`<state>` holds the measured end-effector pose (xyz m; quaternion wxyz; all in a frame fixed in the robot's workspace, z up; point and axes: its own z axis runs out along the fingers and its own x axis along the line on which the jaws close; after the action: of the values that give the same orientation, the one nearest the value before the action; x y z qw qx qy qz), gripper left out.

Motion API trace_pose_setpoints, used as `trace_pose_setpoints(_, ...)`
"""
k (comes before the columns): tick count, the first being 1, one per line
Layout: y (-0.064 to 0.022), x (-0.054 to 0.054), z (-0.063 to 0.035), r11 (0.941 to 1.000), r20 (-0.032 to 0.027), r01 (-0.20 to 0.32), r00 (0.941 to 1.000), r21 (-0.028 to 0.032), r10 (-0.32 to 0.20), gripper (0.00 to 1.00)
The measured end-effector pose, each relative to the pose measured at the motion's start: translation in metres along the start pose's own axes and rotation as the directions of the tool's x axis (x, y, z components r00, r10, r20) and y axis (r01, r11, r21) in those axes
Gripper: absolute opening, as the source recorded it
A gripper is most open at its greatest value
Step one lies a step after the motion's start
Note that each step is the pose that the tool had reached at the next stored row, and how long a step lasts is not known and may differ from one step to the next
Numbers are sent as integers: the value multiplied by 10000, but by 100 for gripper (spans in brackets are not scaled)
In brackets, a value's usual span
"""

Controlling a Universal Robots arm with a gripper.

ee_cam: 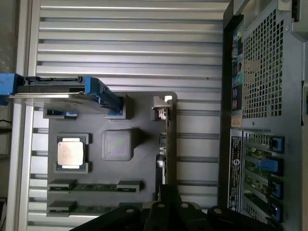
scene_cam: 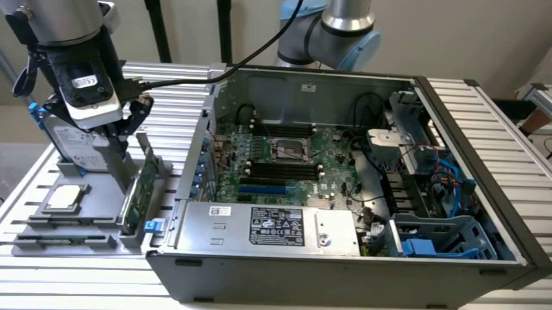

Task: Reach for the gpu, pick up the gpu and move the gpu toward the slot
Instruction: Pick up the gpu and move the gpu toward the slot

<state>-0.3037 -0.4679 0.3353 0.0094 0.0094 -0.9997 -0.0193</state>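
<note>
Exterior view | your end effector (scene_cam: 128, 134) hangs directly over gpu (scene_cam: 138, 187) | card on edge, long axis parallel to case (scene_cam: 258, 278) side | grip state: cannot tell

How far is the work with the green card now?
Reaching looks almost done: the gripper hangs just above the thin green circuit-board card with silver bracket, which stands on edge in the grey holder tray. Lifting is not done; the card is outside the open computer case.
</note>
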Motion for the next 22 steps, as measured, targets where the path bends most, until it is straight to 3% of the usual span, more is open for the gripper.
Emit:
trace_pose_setpoints(8,0,2,-1,10000,-1,0,10000,1,0,12)
trace_pose_setpoints(10,0,11,0,10000,-1,0,10000,2,0,18)
trace_pose_setpoints(12,0,23,1,10000,0,0,10000,9,0,30)
trace_pose_setpoints(13,1,28,3,10000,1,-1,10000,14,1,30)
trace_pose_setpoints(15,2,33,8,10000,-1,-1,10000,28,1,42)
trace_pose_setpoints(22,4,140,123,9999,49,-113,9999,32,113,42)
